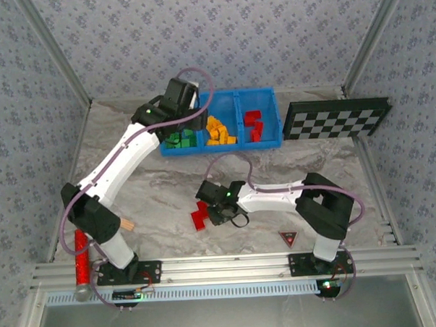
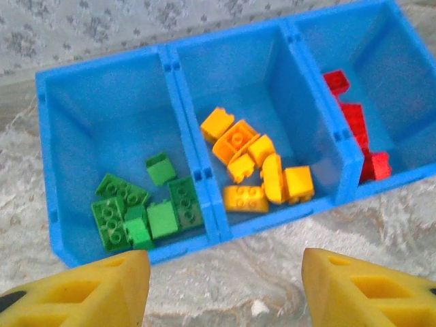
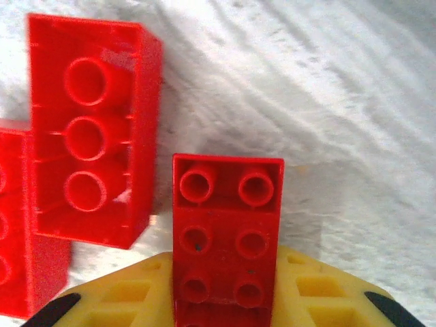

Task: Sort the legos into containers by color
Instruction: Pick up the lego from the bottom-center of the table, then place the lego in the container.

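While right hand (image 3: pixel 228 289) clenches red lego (image 3: pixel 228 218), second red lego (image 3: pixel 88 129) lies just beside; left hand (image 2: pixel 225 276) released near bin (image 2: pixel 102 63).

Walls (image 1: pixel 270 31) papered in a pale blue-grey floral print close the back and both sides of the frame. The table (image 1: pixel 162 198) has a grey-white marbled cover, perhaps cloth. Silver metal posts (image 1: pixel 52 51) rise through the upper corners, and a ribbed metal rail (image 1: pixel 230 266) crosses the bottom. The light is soft and even.

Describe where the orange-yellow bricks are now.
In the left wrist view the orange-yellow bricks lie in the middle compartment of the blue bin, between green bricks left and red bricks right.
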### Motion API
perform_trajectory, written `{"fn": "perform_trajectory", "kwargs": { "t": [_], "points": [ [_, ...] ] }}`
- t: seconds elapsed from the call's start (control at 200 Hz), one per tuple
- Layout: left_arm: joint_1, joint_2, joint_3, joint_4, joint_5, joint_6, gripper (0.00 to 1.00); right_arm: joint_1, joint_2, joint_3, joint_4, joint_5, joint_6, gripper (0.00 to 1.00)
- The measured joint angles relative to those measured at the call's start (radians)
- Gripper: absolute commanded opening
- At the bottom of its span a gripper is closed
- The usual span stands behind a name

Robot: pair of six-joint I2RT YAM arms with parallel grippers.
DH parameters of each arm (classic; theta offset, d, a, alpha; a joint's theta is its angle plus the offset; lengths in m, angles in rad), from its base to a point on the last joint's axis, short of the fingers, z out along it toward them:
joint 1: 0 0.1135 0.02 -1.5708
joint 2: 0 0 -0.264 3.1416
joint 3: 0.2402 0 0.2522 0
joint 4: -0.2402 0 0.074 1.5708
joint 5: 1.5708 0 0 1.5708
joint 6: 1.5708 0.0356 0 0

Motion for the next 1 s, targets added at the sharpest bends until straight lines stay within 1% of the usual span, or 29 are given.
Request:
{"fn": "perform_trajectory", "kwargs": {
  "t": [0.13, 0.3, 0.505, 0.65, 0.78, 0.885, 1.0],
  "points": [
    [0.004, -0.064, -0.093, -0.008, -0.018, 0.000, 0.61, -0.076, -0.079, -0.018, -0.054, 0.006, -0.047, 0.29],
    [0.028, -0.172, -0.196, -0.013, -0.033, -0.001, 0.62, -0.254, -0.218, -0.017, -0.110, 0.021, -0.138, 0.28],
    [0.084, -0.316, -0.335, -0.014, -0.032, -0.020, 0.62, -0.462, -0.229, 0.066, -0.117, 0.084, -0.256, 0.27],
    [0.109, -0.362, -0.383, -0.027, -0.029, -0.027, 0.62, -0.582, -0.172, 0.204, -0.082, 0.118, -0.335, 0.27],
    [0.124, -0.370, -0.399, -0.029, -0.023, -0.027, 0.62, -0.671, -0.090, 0.297, -0.020, 0.118, -0.381, 0.27],
    [0.135, -0.378, -0.406, -0.033, -0.021, -0.027, 0.63, -0.718, 0.012, 0.359, 0.016, 0.111, -0.403, 0.27],
    [0.146, -0.389, -0.416, -0.034, -0.021, -0.028, 0.63, -0.734, 0.130, 0.414, 0.034, 0.097, -0.418, 0.29]
  ]
}}
